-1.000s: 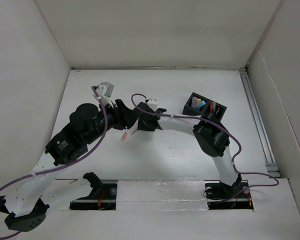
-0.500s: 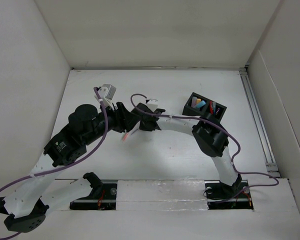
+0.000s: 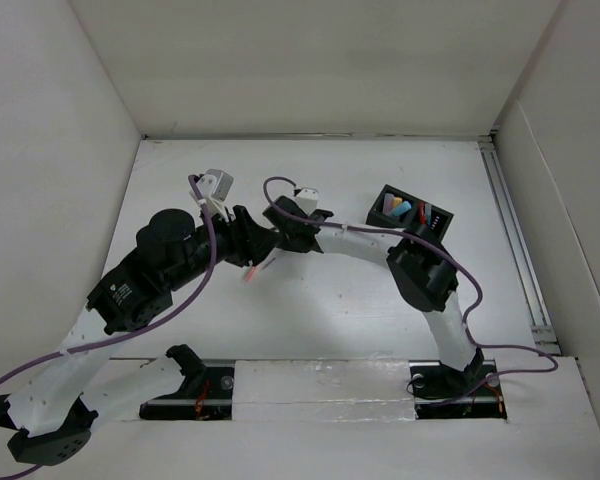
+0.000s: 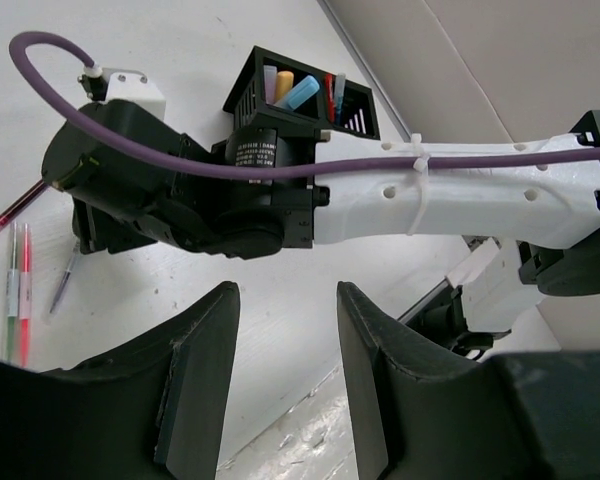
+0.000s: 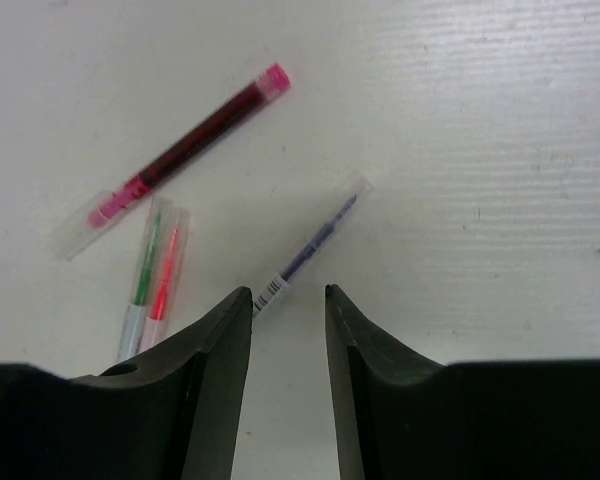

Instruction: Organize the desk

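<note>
The desk (image 3: pixel 350 300) is a white tabletop. Several pens lie loose on it, seen in the right wrist view: a pink-capped red pen (image 5: pixel 180 150), a green and a red pen side by side (image 5: pixel 155 275), and a thin purple pen (image 5: pixel 310 250). My right gripper (image 5: pixel 288 295) hangs open just over the purple pen's labelled end, with nothing between its fingers. From above, both grippers meet near the pens (image 3: pixel 250 270), the left gripper (image 3: pixel 258 240) close beside the right gripper (image 3: pixel 283 232). My left gripper (image 4: pixel 288 290) is open and empty, facing the right wrist.
A black compartmented organizer (image 3: pixel 410 213) stands at the back right with coloured items upright in it; it also shows in the left wrist view as the organizer (image 4: pixel 300 95). White wall panels (image 3: pixel 80 120) enclose the desk. A metal rail (image 3: pixel 515 240) runs along the right edge. Purple cables trail from both arms.
My right gripper has shifted slightly toward the back of the desk, and its jaws narrowed a little. The left arm has hardly moved.
</note>
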Controlling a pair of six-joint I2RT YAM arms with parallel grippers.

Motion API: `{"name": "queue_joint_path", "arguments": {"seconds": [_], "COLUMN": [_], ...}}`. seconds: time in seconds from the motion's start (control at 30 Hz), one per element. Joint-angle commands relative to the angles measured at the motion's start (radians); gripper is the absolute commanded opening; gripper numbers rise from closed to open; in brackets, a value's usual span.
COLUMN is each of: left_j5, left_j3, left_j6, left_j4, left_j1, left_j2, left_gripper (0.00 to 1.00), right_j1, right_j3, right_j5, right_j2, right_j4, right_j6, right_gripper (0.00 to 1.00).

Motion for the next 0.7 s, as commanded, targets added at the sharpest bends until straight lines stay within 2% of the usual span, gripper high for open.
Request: {"name": "queue_joint_path", "arguments": {"seconds": [0.0, 0.2, 0.4, 0.67], "left_j5": [0.0, -0.016, -0.067, -0.07], "left_j3": [0.005, 0.006, 0.02, 0.026], "left_j6": [0.028, 0.042, 0.054, 0.056], "left_j4": [0.011, -0.003, -0.017, -0.02], "left_j1": [-0.005, -0.005, -0.005, -0.005], "left_j2": [-0.004, -0.004, -0.007, -0.004], "left_gripper": [0.39, 0.39, 0.39, 0.38], "right_j1": [-0.013, -0.024, -0.024, -0.024], "right_j3": [0.082, 0.14, 0.301, 0.259], "right_j5": [0.016, -0.003, 0.008, 0.023], "right_j2": [0.029, 0.08, 0.152, 0.13], "right_j4": [-0.013, -0.029, -0.257, -0.27], "right_j6": [0.013, 0.026, 0.028, 0.014], "right_gripper": [0.41, 0.44, 0.42, 0.42]}}
